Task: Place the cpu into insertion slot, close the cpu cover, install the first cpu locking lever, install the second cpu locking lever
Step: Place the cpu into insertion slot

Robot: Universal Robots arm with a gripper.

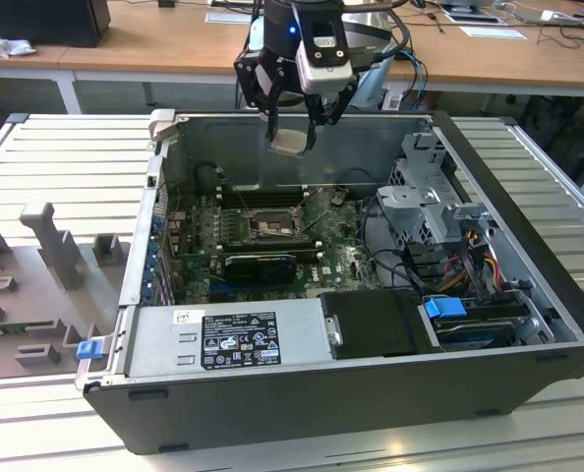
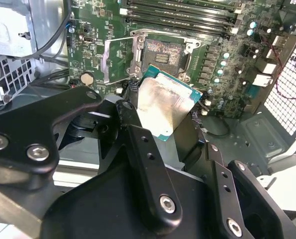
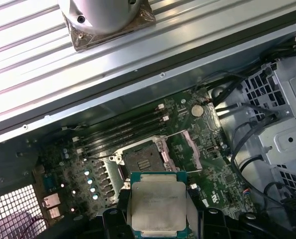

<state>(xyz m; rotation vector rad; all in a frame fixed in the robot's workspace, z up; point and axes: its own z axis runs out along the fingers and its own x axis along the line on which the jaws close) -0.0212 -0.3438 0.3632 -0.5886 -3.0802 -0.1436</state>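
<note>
My gripper [image 1: 292, 131] hangs over the back wall of the open computer case [image 1: 528, 246], shut on the cpu [image 1: 290, 144]. The cpu is a flat square chip with a pale silver top, held by two opposite edges [image 2: 164, 102] [image 3: 158, 204]. Below it on the green motherboard [image 1: 346, 258] lies the insertion slot [image 1: 269, 225], a silvery-framed square socket with a dark bare centre [image 2: 163, 51] [image 3: 143, 162]. The silvery cpu cover [image 2: 117, 60] [image 3: 192, 149] is swung open to one side of the socket. The chip is well above the socket and not touching the board.
Long black memory slots [image 1: 262, 197] run behind the socket and a long black card [image 1: 260, 264] lies in front. A power supply [image 1: 228, 339] fills the near side. A metal drive cage with cables [image 1: 439, 202] stands at the exterior view's right. Grey fixtures [image 1: 51, 246] sit outside the case.
</note>
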